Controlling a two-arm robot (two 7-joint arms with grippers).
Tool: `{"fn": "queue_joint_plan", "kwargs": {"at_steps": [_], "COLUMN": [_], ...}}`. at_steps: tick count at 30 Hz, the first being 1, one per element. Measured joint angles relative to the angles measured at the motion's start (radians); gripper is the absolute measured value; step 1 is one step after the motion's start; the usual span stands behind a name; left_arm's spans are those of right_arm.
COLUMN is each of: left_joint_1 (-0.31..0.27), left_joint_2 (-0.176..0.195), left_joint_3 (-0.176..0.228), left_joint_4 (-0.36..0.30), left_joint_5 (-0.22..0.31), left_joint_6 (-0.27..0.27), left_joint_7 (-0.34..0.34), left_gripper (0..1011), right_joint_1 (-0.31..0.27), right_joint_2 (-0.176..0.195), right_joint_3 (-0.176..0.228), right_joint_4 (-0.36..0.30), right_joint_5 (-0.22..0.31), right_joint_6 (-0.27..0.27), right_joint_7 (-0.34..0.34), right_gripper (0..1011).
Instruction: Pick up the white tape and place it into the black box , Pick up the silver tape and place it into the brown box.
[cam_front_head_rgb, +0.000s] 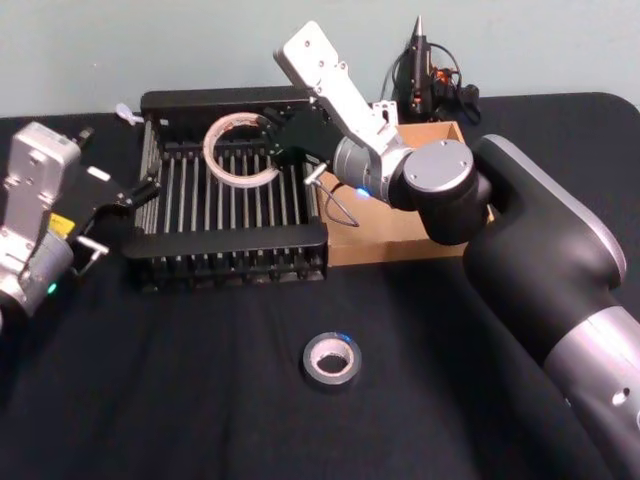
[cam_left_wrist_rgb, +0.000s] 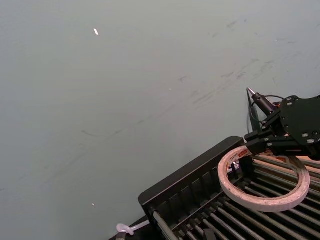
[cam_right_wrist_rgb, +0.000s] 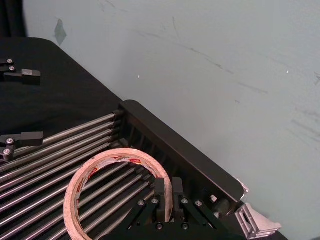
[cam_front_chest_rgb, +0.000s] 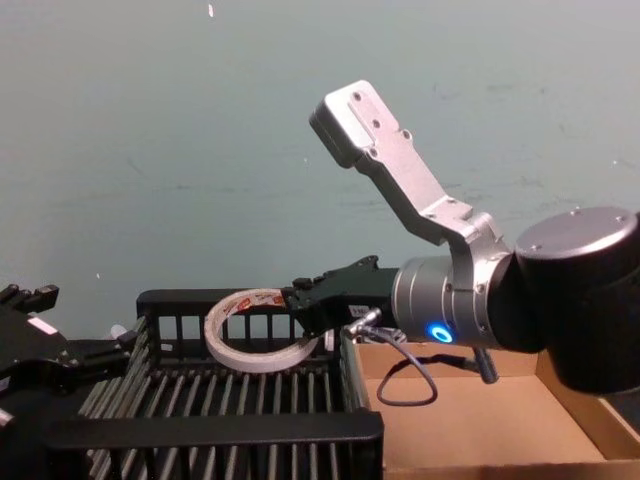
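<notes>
Right end effector (cam_front_head_rgb: 272, 143) of mine reaches across from the brown box (cam_front_head_rgb: 400, 235) side and hangs over the back half of the black box (cam_front_head_rgb: 225, 255), its fingers (cam_right_wrist_rgb: 165, 192) pinched onto the rim of the white tape (cam_front_head_rgb: 240, 150) — one inside the ring, one outside. From the chest the roll hangs tilted, clear of the ribbed floor and about level with the crate's top rim. My left end effector (cam_front_head_rgb: 118, 215) waits just off the black box's left wall, well above the worktop (cam_front_head_rgb: 200, 400), its two fingers spread apart and holding nothing. The silver tape (cam_front_head_rgb: 332, 361) lies flat on the black cloth of the worktop in front of both boxes, well apart from them. The brown box sits touching the black box's right side, plain cardboard inside. Behind the worktop rises a pale grey-green wall with faint scuffs, and a dark pointed tool with cables (cam_front_head_rgb: 425, 80) stands at the far edge — just behind the brown box.
</notes>
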Motion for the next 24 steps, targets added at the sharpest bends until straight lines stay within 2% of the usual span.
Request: {"fn": "queue_joint_plan", "kwargs": {"at_steps": [7, 11, 12, 13, 14, 20, 23, 24], "left_joint_1": [0.000, 0.000, 0.000, 0.000, 0.000, 0.000, 0.000, 0.000], "left_joint_2": [0.000, 0.000, 0.000, 0.000, 0.000, 0.000, 0.000, 0.000], "left_joint_3": [0.000, 0.000, 0.000, 0.000, 0.000, 0.000, 0.000, 0.000], "left_joint_4": [0.000, 0.000, 0.000, 0.000, 0.000, 0.000, 0.000, 0.000], "left_joint_5": [0.000, 0.000, 0.000, 0.000, 0.000, 0.000, 0.000, 0.000], "left_joint_6": [0.000, 0.000, 0.000, 0.000, 0.000, 0.000, 0.000, 0.000], "left_joint_7": [0.000, 0.000, 0.000, 0.000, 0.000, 0.000, 0.000, 0.000], "left_gripper": [1001, 1001, 1001, 1001, 1001, 1001, 1001, 1001], "right_joint_1": [-0.001, -0.001, -0.001, -0.001, -0.001, -0.002, -0.002, -0.002], "right_joint_2": [0.001, 0.001, 0.001, 0.002, 0.002, 0.002, 0.002, 0.002], "right_joint_3": [0.001, 0.001, 0.001, 0.001, 0.001, 0.002, 0.002, 0.002], "right_joint_4": [-0.003, -0.004, -0.005, -0.005, -0.005, -0.006, -0.006, -0.006], "right_joint_5": [0.001, 0.002, 0.003, 0.003, 0.003, 0.004, 0.005, 0.005], "right_joint_6": [0.000, 0.001, 0.001, 0.001, 0.001, 0.001, 0.002, 0.002], "right_joint_7": [0.001, 0.001, 0.001, 0.001, 0.001, 0.001, 0.001, 0.001], "right_gripper": [109, 202, 254, 254, 322, 478, 593, 593]}}
